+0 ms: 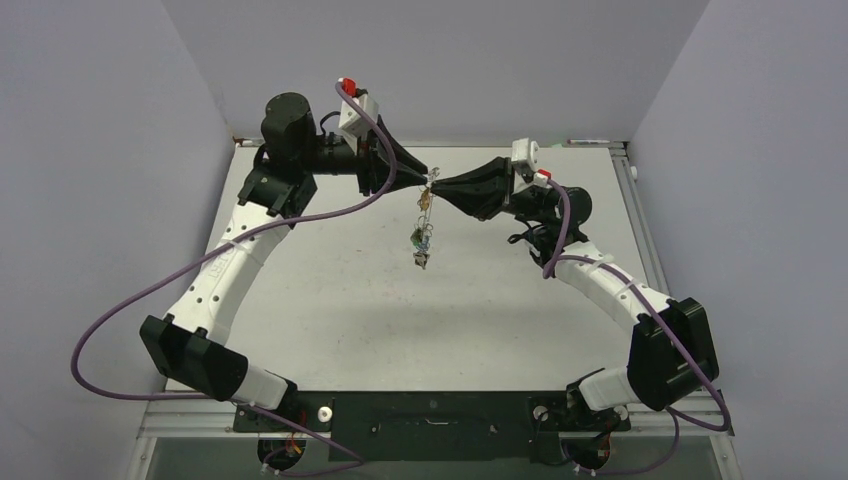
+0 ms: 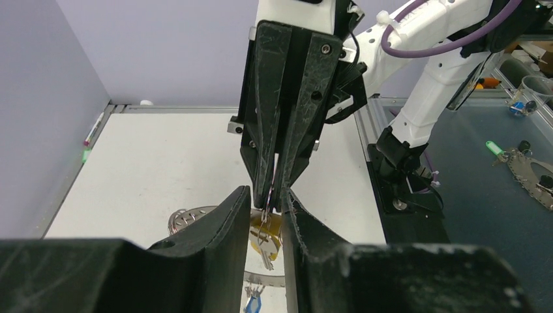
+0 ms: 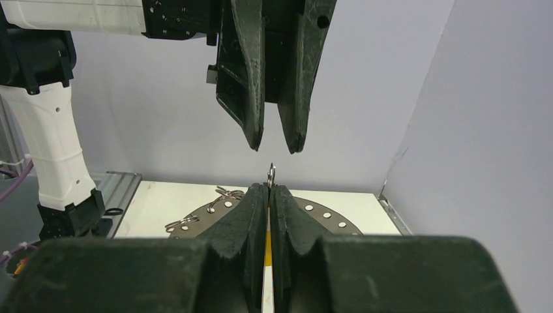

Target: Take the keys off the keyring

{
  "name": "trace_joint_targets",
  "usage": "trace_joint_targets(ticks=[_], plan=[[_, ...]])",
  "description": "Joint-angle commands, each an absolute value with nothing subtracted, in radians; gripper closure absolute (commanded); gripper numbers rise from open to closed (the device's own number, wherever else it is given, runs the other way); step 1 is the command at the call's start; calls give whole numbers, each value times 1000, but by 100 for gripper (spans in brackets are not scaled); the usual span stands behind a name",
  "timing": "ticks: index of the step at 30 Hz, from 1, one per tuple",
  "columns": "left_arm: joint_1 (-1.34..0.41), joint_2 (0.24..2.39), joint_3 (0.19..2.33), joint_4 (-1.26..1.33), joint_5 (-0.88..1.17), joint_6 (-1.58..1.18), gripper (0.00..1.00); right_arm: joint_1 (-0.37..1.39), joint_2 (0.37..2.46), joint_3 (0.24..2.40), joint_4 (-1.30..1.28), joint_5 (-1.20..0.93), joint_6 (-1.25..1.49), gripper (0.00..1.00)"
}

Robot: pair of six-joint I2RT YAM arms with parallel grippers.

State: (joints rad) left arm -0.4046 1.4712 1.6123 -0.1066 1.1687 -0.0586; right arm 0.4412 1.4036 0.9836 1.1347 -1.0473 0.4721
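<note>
The two arms meet tip to tip over the far middle of the counter (image 1: 340, 310), in the upper centre of the overhead view. The right tool (image 3: 269, 189) is pressed fully together. A small wire loop (image 3: 271, 172) pokes up out of its tips, pinched there, and a sliver of yellow shows down the slot between its fingers. The left tool (image 3: 274, 147) comes in from the top of the right wrist's frame, nose to nose with it. Its jaws stand narrow, with a thin gap between the tips and nothing in that gap. The tips hang just above the loop, apart from it.

In the overhead view the keys (image 1: 420, 240) dangle in a thin string below the meeting point, too small there to tell one from another. From the left wrist, a yellow-headed key (image 2: 269, 228) shows between the left tool's fingers, just beneath the right tool's tips. A blue head (image 2: 252, 304) sits at the bottom edge of that frame.

The keyring (image 3: 323, 218), flat and grey with small holes round its rim, spreads out on either side of the right tool's fingers in the lower middle of the right wrist's frame. It is below both tools. A couple of wire rings (image 3: 225, 192) are clipped to its left part. I cannot tell whether it hangs or lies on the counter.
</note>
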Motion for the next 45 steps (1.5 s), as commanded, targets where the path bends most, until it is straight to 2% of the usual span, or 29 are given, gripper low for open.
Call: trace_joint_targets(ticks=[1, 18, 21, 25, 30, 32, 35, 38, 45], plan=[[-400, 1430, 1610, -47, 1205, -81, 79, 464, 1368, 1029, 1165, -1030, 421, 95], [-394, 1411, 1540, -129, 1157, -5, 79, 472, 1336, 1020, 1126, -1022, 406, 95], [-393, 1414, 1544, -127, 1154, -6, 84, 472, 1338, 1022, 1131, -1024, 413, 95], [-394, 1416, 1551, -133, 1124, -16, 100, 472, 1345, 1019, 1133, -1026, 422, 95], [-394, 1395, 1551, -145, 1086, -5, 100, 470, 1351, 1028, 1090, -1031, 419, 95], [-394, 1390, 1554, -160, 1067, -5, 100, 467, 1352, 1044, 1025, -1033, 403, 93], [-394, 1378, 1566, -234, 1015, 92, 100, 458, 1349, 1086, 866, -1059, 333, 76], [-394, 1378, 1599, -365, 949, 199, 100, 450, 1342, 1137, 661, -1073, 222, 68], [-403, 1376, 1620, -500, 871, 388, 100, 451, 1359, 1257, 228, -1102, -66, 66]])
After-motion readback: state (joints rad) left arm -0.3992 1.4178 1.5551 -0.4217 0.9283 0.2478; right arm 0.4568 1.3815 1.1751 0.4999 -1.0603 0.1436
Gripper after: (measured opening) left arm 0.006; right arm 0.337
